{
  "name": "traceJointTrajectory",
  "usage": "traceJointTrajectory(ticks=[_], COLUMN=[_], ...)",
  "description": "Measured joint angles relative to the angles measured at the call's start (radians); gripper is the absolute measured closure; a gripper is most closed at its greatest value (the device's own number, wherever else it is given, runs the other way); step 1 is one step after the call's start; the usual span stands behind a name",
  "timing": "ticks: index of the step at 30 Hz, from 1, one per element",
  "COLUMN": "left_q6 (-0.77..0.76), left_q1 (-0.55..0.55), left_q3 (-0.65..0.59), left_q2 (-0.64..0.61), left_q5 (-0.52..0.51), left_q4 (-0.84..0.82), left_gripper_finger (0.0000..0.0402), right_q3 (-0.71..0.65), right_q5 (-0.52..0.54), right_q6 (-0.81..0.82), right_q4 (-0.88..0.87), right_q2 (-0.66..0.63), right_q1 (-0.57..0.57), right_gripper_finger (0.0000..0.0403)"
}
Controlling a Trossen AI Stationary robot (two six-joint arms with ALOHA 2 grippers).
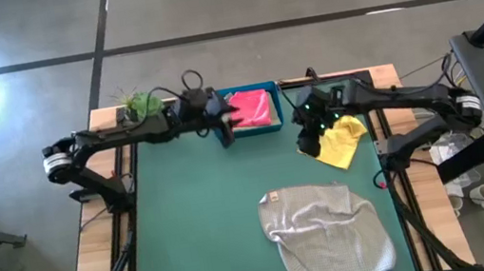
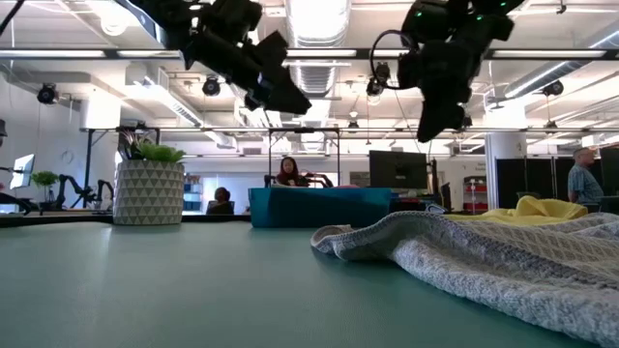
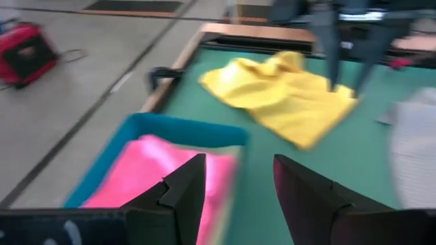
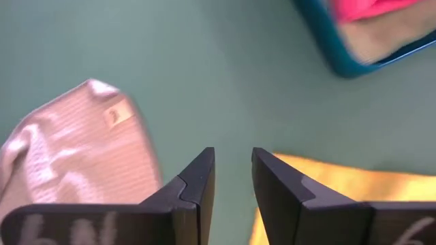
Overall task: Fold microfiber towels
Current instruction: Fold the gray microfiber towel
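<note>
The grey towel (image 1: 325, 231) lies rumpled nearest the front edge, waiting its turn. Behind it the right gripper (image 1: 310, 132) hangs over the yellow towel (image 1: 340, 142), fingers slightly apart and empty, probably lining up on an edge. Farther back, the left gripper (image 1: 225, 134) hovers open and empty beside the blue tray (image 1: 255, 132) with the pink towel (image 1: 253, 109).

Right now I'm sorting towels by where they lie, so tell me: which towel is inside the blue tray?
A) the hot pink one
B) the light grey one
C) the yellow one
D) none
A: the hot pink towel fills the blue tray, while the yellow towel and the grey towel lie on the green mat.
</note>
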Motion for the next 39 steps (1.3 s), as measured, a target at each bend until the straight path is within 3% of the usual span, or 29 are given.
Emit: traceJointTrajectory(ticks=[11, 18, 26, 32, 39], left_q6=[-0.213, -0.31, -0.367, -0.365, -0.391], left_q1=[-0.169, -0.205, -0.212, -0.254, -0.332], left_q3=[-0.003, -0.004, -0.003, 0.005, 0.038], left_q2=[0.101, 0.166, 0.261, 0.321, 0.408], left_q5=[0.157, 0.372, 0.716, 0.738, 0.738], left_q4=[0.002, 0.071, 0.093, 0.106, 0.233], left_gripper_finger=[0.0244, 0.0244, 0.0244, 0.0244, 0.0244], right_q3=[-0.083, -0.082, -0.082, -0.082, -0.081], right_q5=[0.0, 0.01, 0.031, 0.071, 0.118], right_q6=[0.068, 0.176, 0.375, 0.445, 0.525], right_q4=[0.012, 0.102, 0.179, 0.218, 0.215], right_q2=[-0.023, -0.022, -0.018, -0.018, -0.018], right_q1=[0.161, 0.228, 0.253, 0.256, 0.258], right_gripper_finger=[0.0321, 0.033, 0.0333, 0.0335, 0.0335])
